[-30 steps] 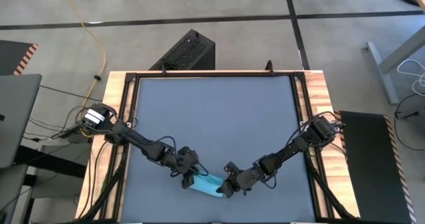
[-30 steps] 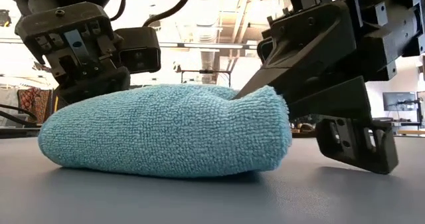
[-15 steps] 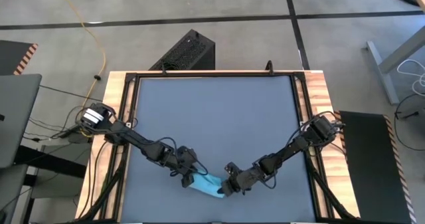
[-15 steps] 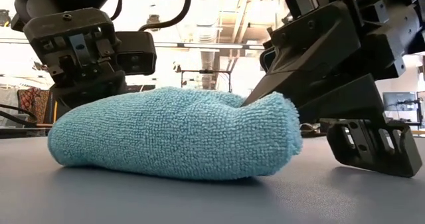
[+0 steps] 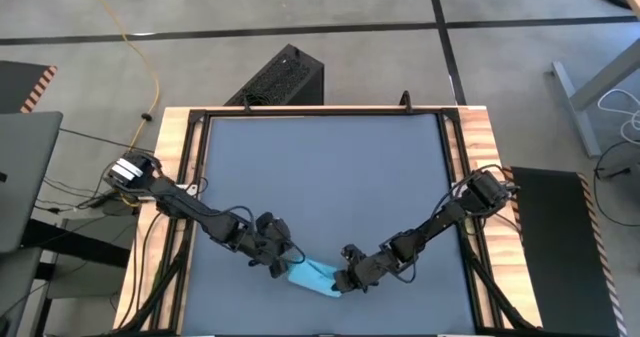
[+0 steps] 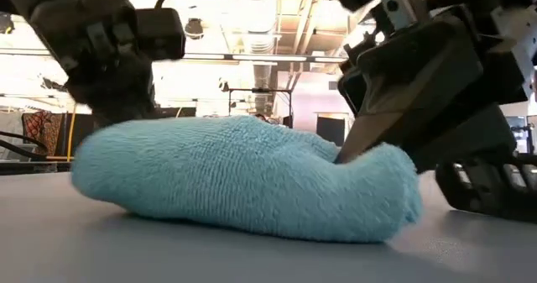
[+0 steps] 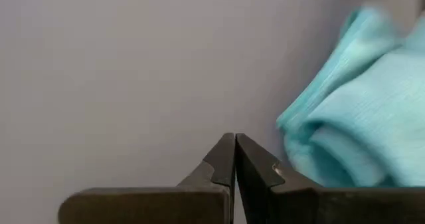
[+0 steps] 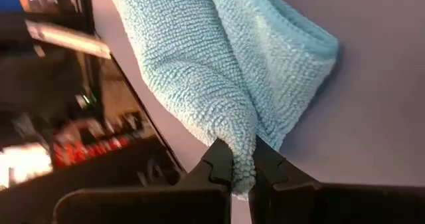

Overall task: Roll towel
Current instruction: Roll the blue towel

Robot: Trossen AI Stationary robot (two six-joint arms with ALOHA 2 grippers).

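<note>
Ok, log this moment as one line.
towel: rolled, on table | left claw: shut, empty, beside towel | right claw: shut on towel

towel point(image 7: 358, 131) edge blurred and cut off in left wrist view; left pincer point(image 6: 109, 73) blurred in low view

So the high cam looks straight down on the whole tabletop point(image 5: 320, 167) from well up, both arms in shot. The low cam sits right at surface level, very close to the towel point(image 6: 243, 178), facing the room behind. Each wrist cam peers past its own tool at that same towel, super close
</note>
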